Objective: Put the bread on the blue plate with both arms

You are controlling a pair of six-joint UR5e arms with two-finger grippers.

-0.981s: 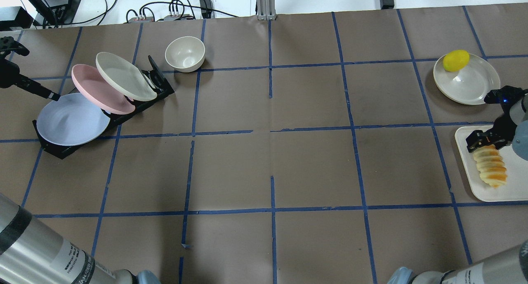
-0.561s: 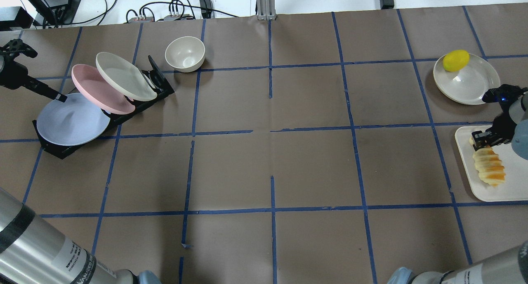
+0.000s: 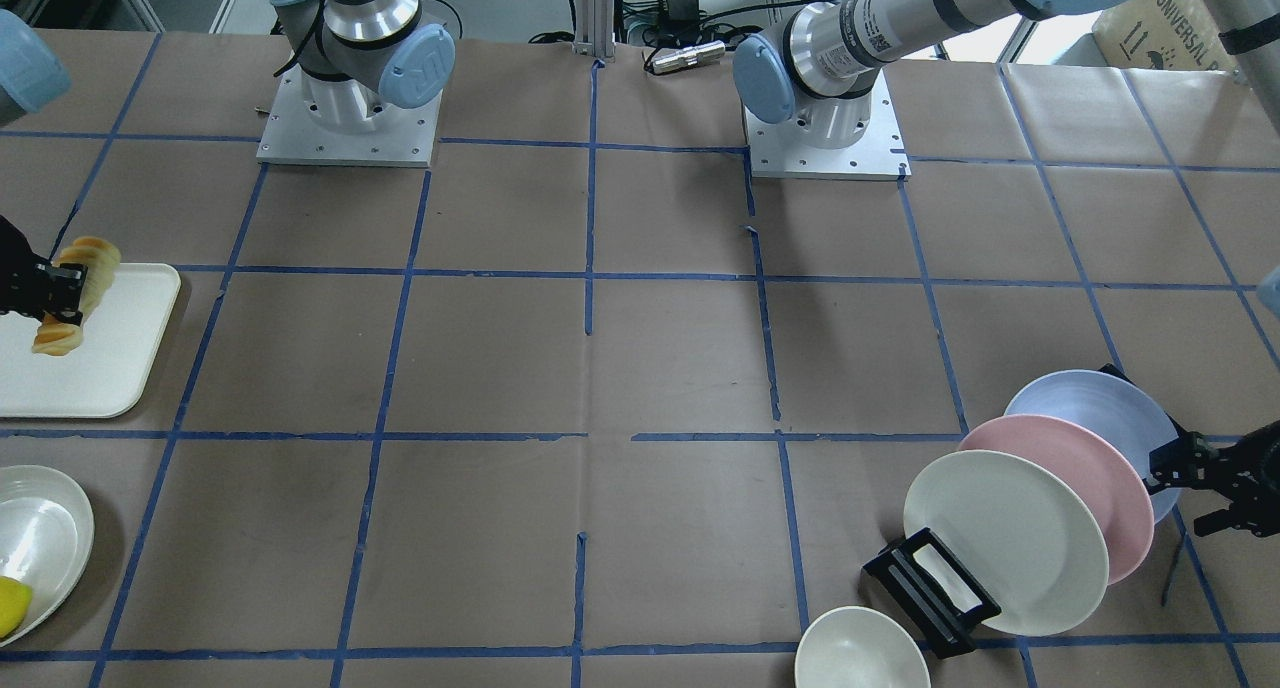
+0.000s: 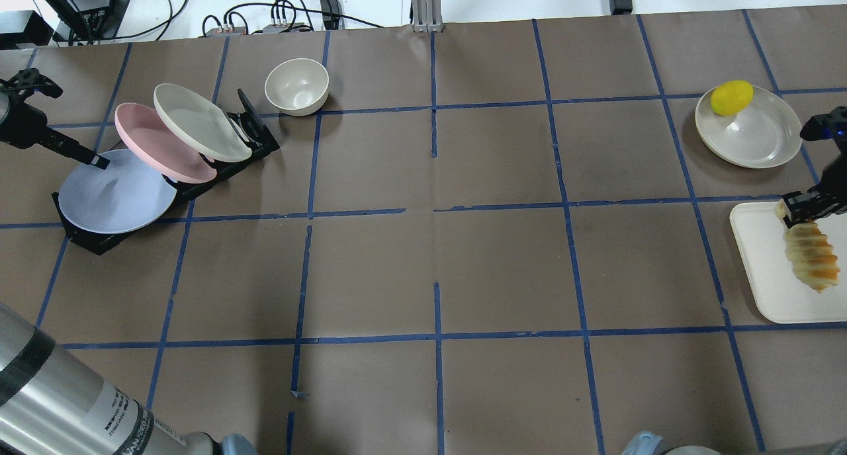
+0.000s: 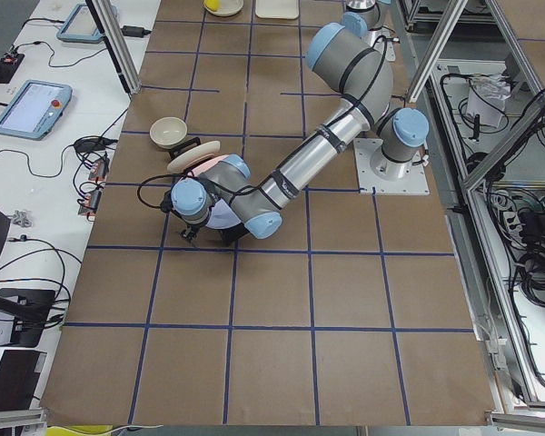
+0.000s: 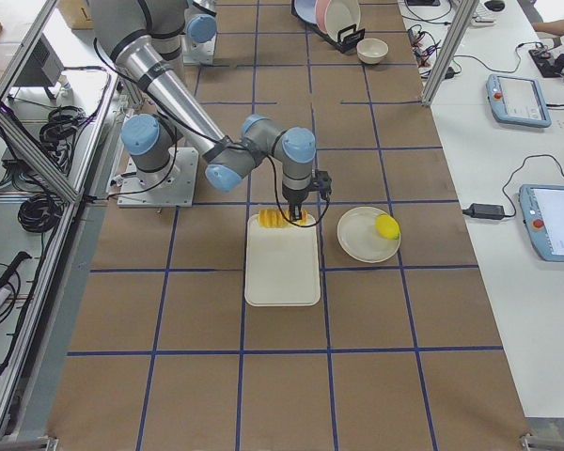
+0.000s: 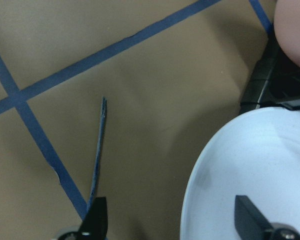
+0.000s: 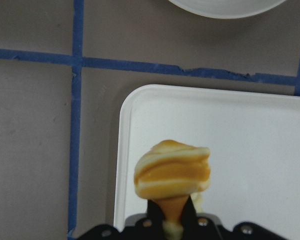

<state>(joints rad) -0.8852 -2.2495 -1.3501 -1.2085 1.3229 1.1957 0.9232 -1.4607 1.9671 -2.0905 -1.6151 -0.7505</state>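
Observation:
The bread [image 4: 811, 262], a ridged pale yellow loaf with orange crests, hangs from my right gripper [image 4: 802, 209], which is shut on its upper end above the white tray [image 4: 761, 276]. It also shows in the right wrist view [image 8: 172, 172] and the front view [image 3: 75, 286]. The blue plate [image 4: 116, 194] leans in the front slot of a black rack [image 4: 99, 241]. My left gripper [image 4: 98, 161] is open at the plate's far left rim. In the left wrist view one fingertip [image 7: 250, 215] is over the plate [image 7: 255, 160] and the other is outside it.
A pink plate [image 4: 159, 144] and a cream plate [image 4: 198, 121] lean in the same rack behind the blue one. A cream bowl [image 4: 296, 84] stands beyond the rack. A yellow lemon-like piece [image 4: 731, 96] lies on a cream plate [image 4: 754, 141] beyond the tray.
My right gripper has shut on the bread's end and lifted it off the tray. My left gripper has shifted slightly along the blue plate's rim.

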